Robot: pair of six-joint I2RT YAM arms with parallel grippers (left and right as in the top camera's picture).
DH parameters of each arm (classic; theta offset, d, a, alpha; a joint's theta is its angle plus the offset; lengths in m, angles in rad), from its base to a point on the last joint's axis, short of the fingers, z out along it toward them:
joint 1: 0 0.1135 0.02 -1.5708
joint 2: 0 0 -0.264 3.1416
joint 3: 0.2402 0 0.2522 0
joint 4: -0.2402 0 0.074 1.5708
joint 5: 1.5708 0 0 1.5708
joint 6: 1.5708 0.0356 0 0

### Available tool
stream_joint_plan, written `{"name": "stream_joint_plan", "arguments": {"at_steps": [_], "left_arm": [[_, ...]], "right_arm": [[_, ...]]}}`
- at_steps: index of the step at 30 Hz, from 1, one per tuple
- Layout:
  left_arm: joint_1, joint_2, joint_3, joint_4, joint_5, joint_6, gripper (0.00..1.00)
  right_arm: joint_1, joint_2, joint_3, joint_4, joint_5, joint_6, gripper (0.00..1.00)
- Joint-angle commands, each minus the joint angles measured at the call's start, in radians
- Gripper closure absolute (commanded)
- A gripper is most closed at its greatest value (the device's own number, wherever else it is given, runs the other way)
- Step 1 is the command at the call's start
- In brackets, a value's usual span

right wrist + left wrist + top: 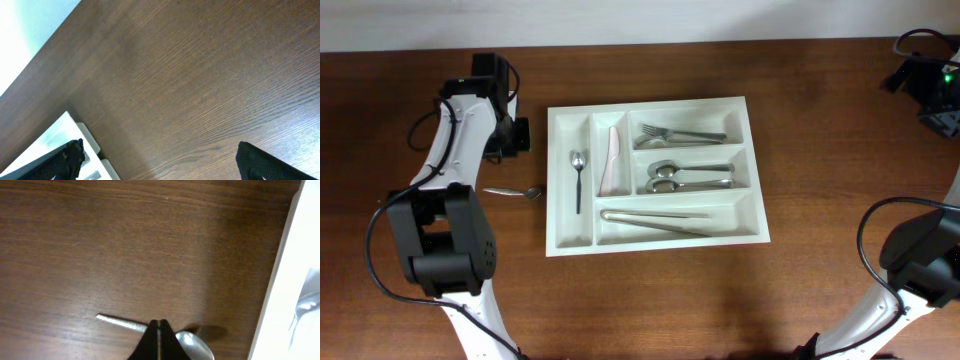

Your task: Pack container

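Note:
The white container (555, 200) lies mid-table with a small spoon (578, 175), forks (680, 133), spoons (685, 176) and long utensils (655, 220) in its compartments. A loose spoon (515, 191) lies on the wood just left of it. My left gripper (518, 137) hovers beyond that spoon. In the left wrist view its fingers are pressed together (159, 325), crossing the neck of the spoon (122, 322); I see nothing held between them. My right gripper (157, 155) is wide open over bare wood, with the container's corner (40, 145) at the lower left.
The container's white rim (285, 280) runs down the right side of the left wrist view. Cables and a black device (925, 75) sit at the far right corner. The right arm's elbow is at the right edge.

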Motion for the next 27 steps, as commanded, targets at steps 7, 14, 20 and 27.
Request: {"name": "stream_joint_plan", "arguments": {"at_steps": [7,14,20,27], "left_arm": [[-0.017,0.006,-0.077,0.095,0.083,0.005,0.98],[-0.072,0.012,-0.116,0.142,0.083,0.005,0.98],[-0.137,0.037,-0.116,0.155,0.083,0.005,0.98],[-0.194,0.060,-0.116,0.188,0.091,0.005,0.98]], "right_arm": [[-0.005,-0.002,-0.003,0.000,-0.005,0.009,0.01],[-0.005,-0.002,-0.003,0.000,-0.005,0.009,0.01],[-0.005,-0.002,-0.003,0.000,-0.005,0.009,0.01],[-0.005,-0.002,-0.003,0.000,-0.005,0.009,0.01]]}}
